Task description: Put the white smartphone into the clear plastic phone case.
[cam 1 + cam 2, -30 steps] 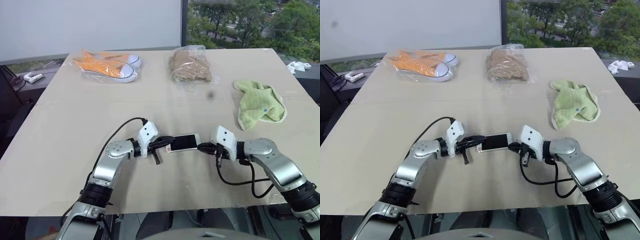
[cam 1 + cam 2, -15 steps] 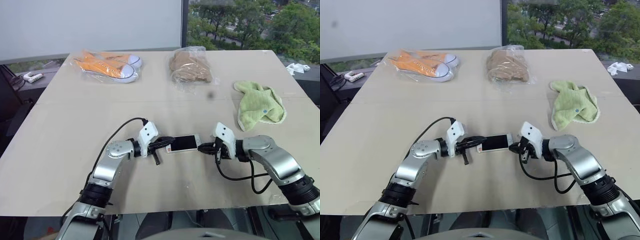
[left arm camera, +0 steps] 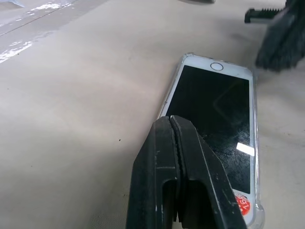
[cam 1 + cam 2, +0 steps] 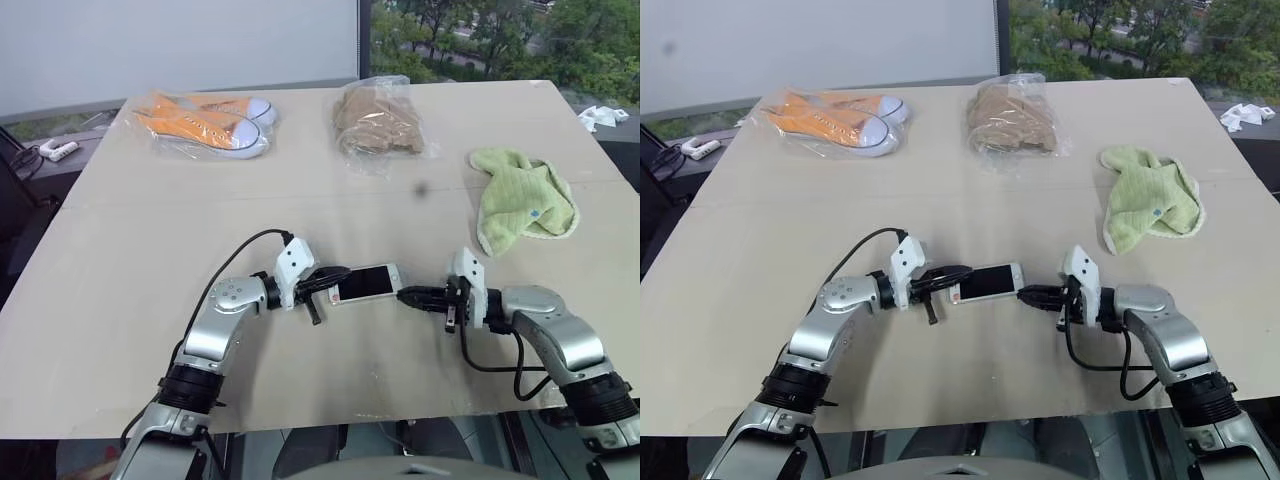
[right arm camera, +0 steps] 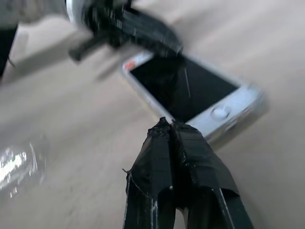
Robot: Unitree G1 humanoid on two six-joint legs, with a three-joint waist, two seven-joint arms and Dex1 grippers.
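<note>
The white smartphone (image 3: pixel 214 124) lies flat, screen up, on the matte beige table (image 4: pixel 150 250), near its front edge and between the two grippers. Its glossy black glass carries a bright reflection; the white bezel with the round home button faces the right gripper (image 4: pixel 405 296). A thin, glossy, transparent rim with rounded corners runs around the phone's outline: the clear plastic phone case (image 3: pixel 254 143), which appears to enclose the phone already, though how fully it is seated cannot be told. A small red sticker shows at the phone's end nearest the left gripper (image 3: pixel 172 125).

The left gripper's two black, ribbed fingers are pressed together, with their tips over the phone's left end. The right gripper's fingers, wrapped in wrinkled black tape, are likewise together; their tip lies just beside the home-button end, and contact cannot be confirmed.

At the far side of the table: orange canvas sneakers (image 4: pixel 205 122) with white rubber toes in a crinkly clear bag, a brown folded item (image 4: pixel 378 125) in another clear bag, and a crumpled pale-green terry cloth (image 4: pixel 523 200) to the right.
</note>
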